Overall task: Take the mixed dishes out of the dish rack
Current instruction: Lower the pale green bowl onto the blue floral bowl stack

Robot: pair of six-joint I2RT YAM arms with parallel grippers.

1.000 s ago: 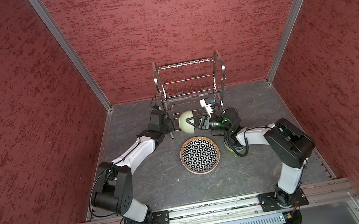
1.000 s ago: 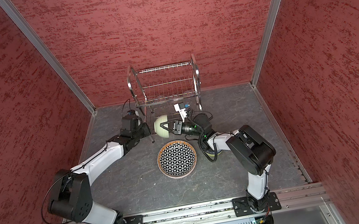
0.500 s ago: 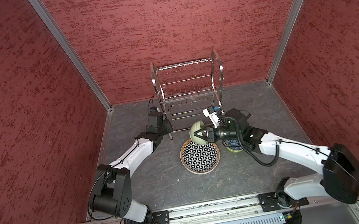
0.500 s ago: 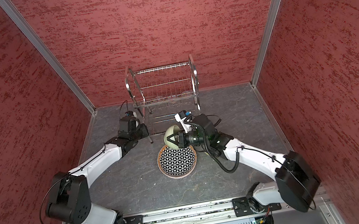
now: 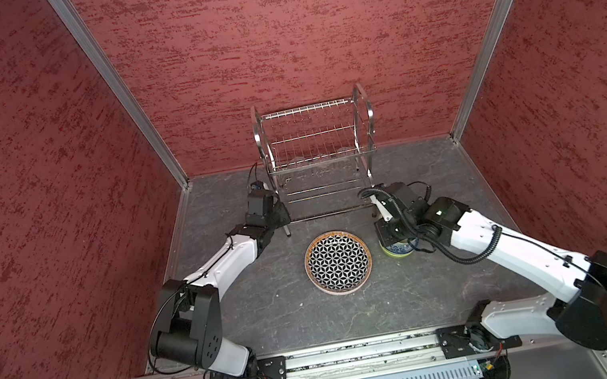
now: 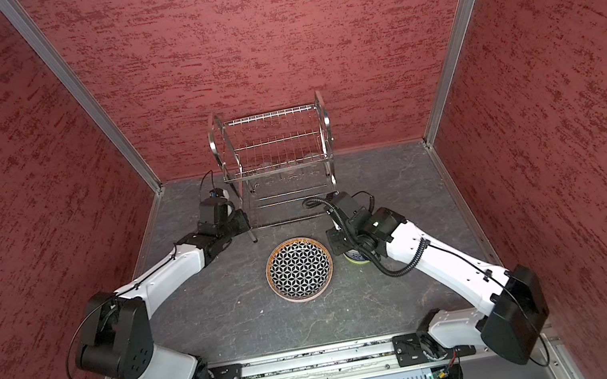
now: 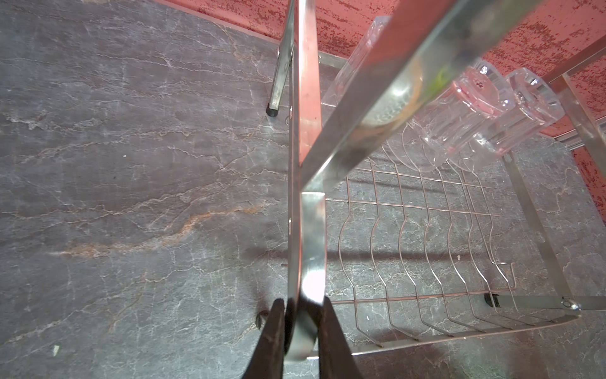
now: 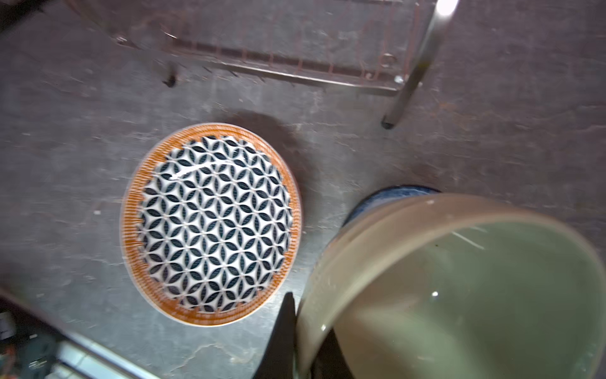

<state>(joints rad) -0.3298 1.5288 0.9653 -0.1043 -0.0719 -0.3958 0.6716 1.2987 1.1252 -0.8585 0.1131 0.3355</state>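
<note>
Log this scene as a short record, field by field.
left end effector: shut on rack, at its front leg
right end effector: shut on cream bowl rim, above stacked bowls
plate: flat on table, beside the stack
tumblers: three, in rack

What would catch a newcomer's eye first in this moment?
The black-and-white geometric plate lies flat on the table just in front of the dish rack. Right of it, the right hand pinches the rim of a cream-green bowl above another bowl, while the left hand clamps a front leg of the rack; clear tumblers sit inside the rack.
</note>
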